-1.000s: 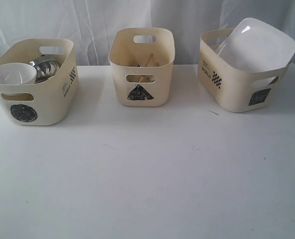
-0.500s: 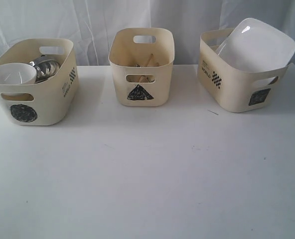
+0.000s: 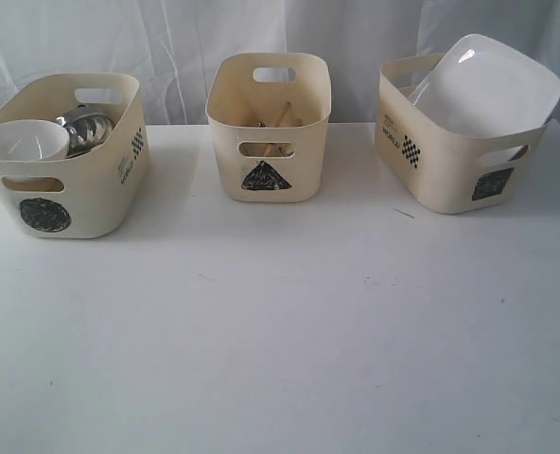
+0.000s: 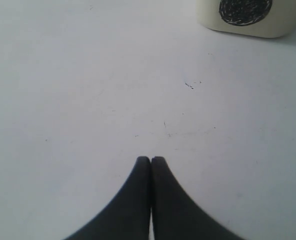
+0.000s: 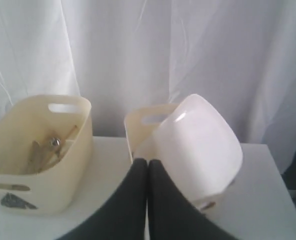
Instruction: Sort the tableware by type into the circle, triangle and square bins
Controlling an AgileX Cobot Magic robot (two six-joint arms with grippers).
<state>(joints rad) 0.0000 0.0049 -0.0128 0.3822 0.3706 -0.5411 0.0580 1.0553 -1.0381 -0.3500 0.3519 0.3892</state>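
since nothing loose shows on the surface, you should hold both arms back from the bins; left claw and right claw pinched closed, empty. white plate leans in the square bin, upper right; white bowl in circle bin, upper left. nothing shifted since earlier frame.

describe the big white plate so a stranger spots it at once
On the white table, go to the square bin at the right end of the row. The plate sticks tilted out of its top, far larger than anything in the circle bin or triangle bin.
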